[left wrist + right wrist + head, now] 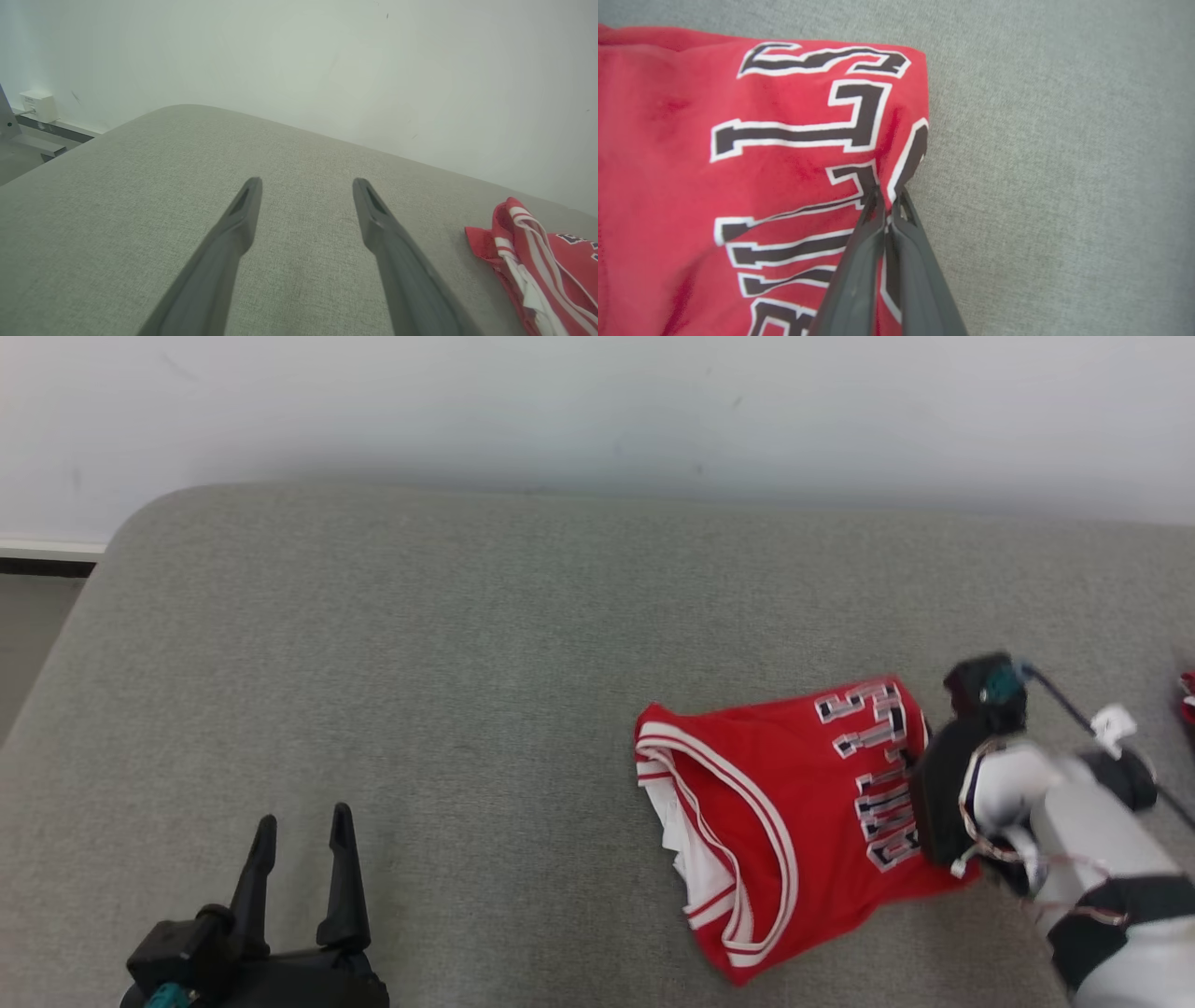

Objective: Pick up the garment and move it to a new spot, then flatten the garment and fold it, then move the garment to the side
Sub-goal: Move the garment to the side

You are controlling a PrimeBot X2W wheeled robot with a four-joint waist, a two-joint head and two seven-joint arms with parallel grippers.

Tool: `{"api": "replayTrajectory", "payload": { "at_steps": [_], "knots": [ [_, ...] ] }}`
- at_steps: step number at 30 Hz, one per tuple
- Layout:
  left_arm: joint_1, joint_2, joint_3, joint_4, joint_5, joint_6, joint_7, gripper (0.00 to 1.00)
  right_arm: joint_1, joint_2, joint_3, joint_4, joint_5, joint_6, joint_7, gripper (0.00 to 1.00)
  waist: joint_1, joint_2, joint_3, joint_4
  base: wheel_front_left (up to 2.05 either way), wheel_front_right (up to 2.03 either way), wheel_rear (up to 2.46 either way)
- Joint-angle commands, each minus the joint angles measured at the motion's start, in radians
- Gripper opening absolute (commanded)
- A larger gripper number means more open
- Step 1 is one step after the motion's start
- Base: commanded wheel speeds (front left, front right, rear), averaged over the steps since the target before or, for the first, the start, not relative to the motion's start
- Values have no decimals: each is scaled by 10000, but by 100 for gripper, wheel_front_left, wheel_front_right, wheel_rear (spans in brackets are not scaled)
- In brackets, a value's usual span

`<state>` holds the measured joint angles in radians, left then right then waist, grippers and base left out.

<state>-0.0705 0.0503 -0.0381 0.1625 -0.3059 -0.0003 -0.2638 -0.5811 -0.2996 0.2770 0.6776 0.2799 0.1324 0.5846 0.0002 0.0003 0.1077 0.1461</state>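
The garment (794, 821) is a red jersey with white trim and black-and-white lettering, folded into a compact shape on the grey cushion at the right. My right gripper (888, 198) is shut on the garment's (738, 163) right edge, pinching the red cloth between its dark fingers; in the head view its wrist covers that edge and hides the fingertips. My left gripper (303, 831) stands open at the lower left, well away from the jersey, with nothing between its fingers (243, 210). The left wrist view catches the jersey's trimmed end (537, 261) at its right side.
The grey cushioned surface (420, 691) spreads wide to the left and behind the jersey, ending at a white wall (597, 401). Its rounded left edge drops to the floor (28, 635). A small red thing (1187, 695) peeks in at the far right edge.
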Motion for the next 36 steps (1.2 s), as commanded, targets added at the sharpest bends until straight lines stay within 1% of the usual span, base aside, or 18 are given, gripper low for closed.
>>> {"api": "replayTrajectory", "payload": {
  "at_steps": [1, 7, 11, 16, 20, 23, 30, 36],
  "knots": [
    [-139, 3, 71, -131, -57, 30, -2, 100, -466, -250, 162, -150, -89, -35, 54, 0, -2, -3, 209, -272, 0, 0, 0],
    [-359, 3, 208, -433, -87, -25, 0, 100, -2035, -969, 911, -496, 54, -35, 364, 0, -2, -3, 700, -1047, 0, 0, 0],
    [-586, 5, 312, -550, -47, -125, 0, 100, -2809, -1517, 1247, -649, 141, -35, 537, 0, -2, -3, 1074, -1643, 0, 0, 0],
    [-956, 5, 297, -809, 206, -258, 0, 100, -3444, -2277, 1505, -862, 163, -35, 723, 0, -2, -3, 1616, -2285, 0, 0, 0],
    [-1237, 5, 382, -950, 415, -371, 0, 100, -3670, -2820, 1480, -1019, 287, -35, 762, 0, -2, -3, 2006, -2686, 0, 0, 0],
    [-1357, 6, 424, -958, 532, -453, 0, 100, -3717, -3138, 1301, -1130, 348, -35, 832, 0, -2, -3, 2210, -2871, 0, 0, 0],
    [-1515, 8, 542, -983, 787, -630, 0, 100, -3795, -4252, 1050, -1716, -100, -35, 1103, 0, -2, -3, 2563, -3018, 0, 0, 0],
    [-1841, 5, 525, -1109, 1059, -803, 0, 100, -3776, -5089, 919, -1939, -1198, -35, 978, 0, -2, -3, 3035, -2797, 0, 0, 0]
  ]
}}
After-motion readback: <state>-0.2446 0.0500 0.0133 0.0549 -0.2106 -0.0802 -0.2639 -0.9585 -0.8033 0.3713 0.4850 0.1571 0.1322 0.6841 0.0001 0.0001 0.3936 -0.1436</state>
